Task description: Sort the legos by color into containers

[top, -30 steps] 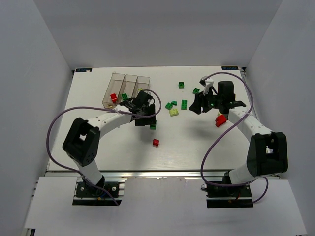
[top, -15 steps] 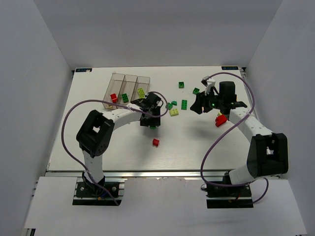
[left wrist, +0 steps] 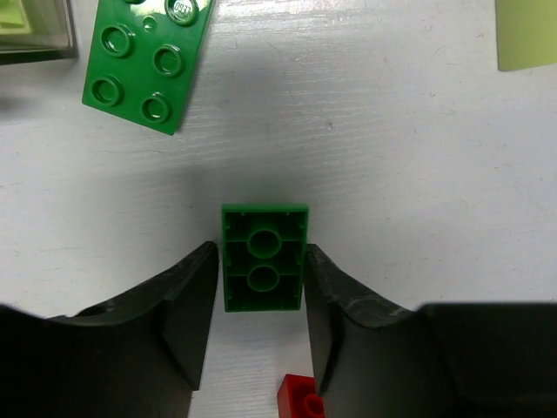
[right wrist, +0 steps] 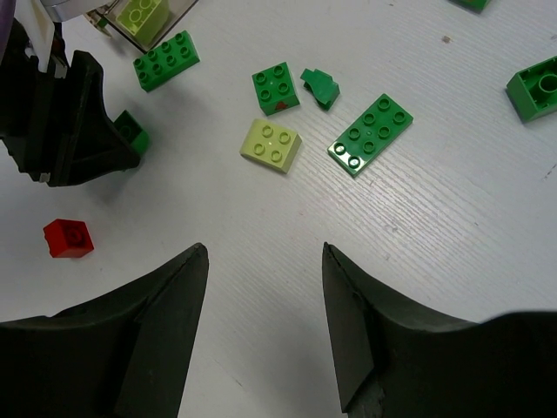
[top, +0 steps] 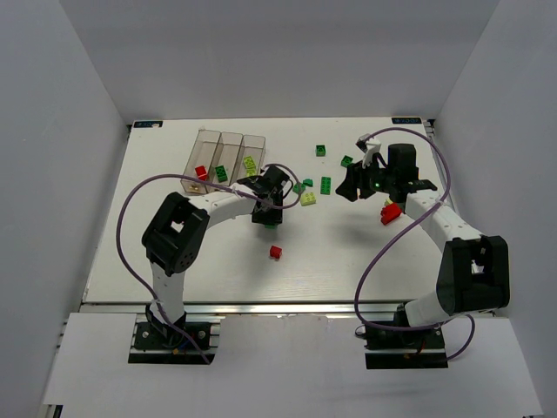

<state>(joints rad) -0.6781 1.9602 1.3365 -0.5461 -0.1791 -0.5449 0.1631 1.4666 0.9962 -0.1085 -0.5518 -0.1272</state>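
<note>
The left hand (left wrist: 261,266) pinches a dark green lego (left wrist: 264,235) lying studs-down on the bench (left wrist: 392,157), one finger against each long side; the right hand (right wrist: 264,296) hovers wide and empty over loose legos (right wrist: 271,144); the containers (top: 209,136) stand far left on the bench, a few bricks inside.

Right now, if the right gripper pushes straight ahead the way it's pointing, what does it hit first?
Probably the pale yellow-green brick, which lies nearly dead ahead of the right gripper, with only bare table between. Height is hard to judge, so it could touch the table first.
</note>
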